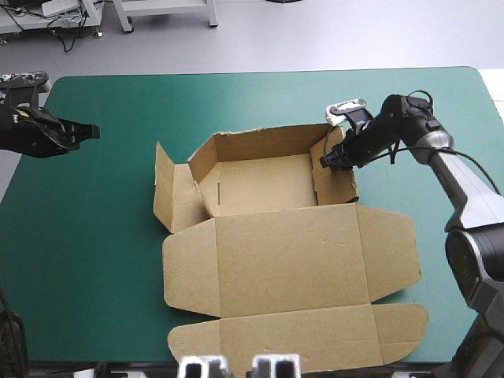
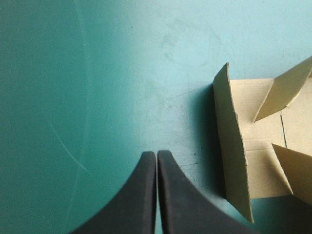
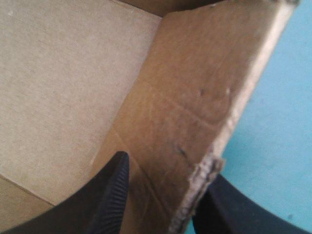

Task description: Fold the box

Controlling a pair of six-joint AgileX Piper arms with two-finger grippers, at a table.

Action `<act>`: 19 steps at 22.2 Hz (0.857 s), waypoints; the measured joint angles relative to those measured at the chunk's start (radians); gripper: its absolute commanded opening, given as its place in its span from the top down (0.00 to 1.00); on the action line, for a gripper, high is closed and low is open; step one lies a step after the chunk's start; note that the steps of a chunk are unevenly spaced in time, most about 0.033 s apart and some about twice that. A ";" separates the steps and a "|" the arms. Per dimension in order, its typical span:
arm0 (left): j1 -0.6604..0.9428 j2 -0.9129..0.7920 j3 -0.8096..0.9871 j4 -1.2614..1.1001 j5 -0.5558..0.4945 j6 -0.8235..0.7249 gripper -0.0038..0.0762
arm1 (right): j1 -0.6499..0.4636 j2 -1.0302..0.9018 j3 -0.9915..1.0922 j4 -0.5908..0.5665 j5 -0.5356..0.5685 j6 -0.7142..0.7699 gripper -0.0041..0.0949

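Observation:
The brown box (image 1: 264, 185) lies in the middle of the table. Its back wall and right wall (image 1: 337, 177) stand up, and its left flap (image 1: 164, 189) leans outward. My right gripper (image 1: 327, 160) sits at the top of the right wall. In the right wrist view, this gripper (image 3: 168, 168) is partly open around the wall (image 3: 195, 97), one finger inside the box and one outside. My left gripper (image 1: 88, 131) hovers near the table's left edge, well away from the box. In the left wrist view, its fingers (image 2: 156, 155) are shut with nothing between them, and the left flap (image 2: 234, 146) lies ahead and to one side.
The wide lid panel (image 1: 291, 260) lies flat in front of the tray, with side flaps. A further flap (image 1: 299, 335) reaches almost to the table's front edge. Teal-green cover (image 1: 102, 236) stretches between the left gripper and the box.

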 measured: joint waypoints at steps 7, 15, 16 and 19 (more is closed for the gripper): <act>0.000 0.000 0.000 0.023 0.000 0.001 0.95 | 0.002 -0.039 -0.371 -0.149 0.204 0.098 0.56; 0.000 0.000 0.000 0.023 0.000 -0.005 0.97 | 0.004 -0.192 -0.380 -0.138 0.235 0.182 0.56; 0.000 0.000 0.000 0.023 0.000 -0.005 0.97 | 0.004 -0.199 -0.358 -0.138 0.235 0.188 0.56; 0.000 0.000 0.000 0.027 0.000 -0.007 0.97 | 0.004 -0.199 -0.272 -0.138 0.235 0.207 0.56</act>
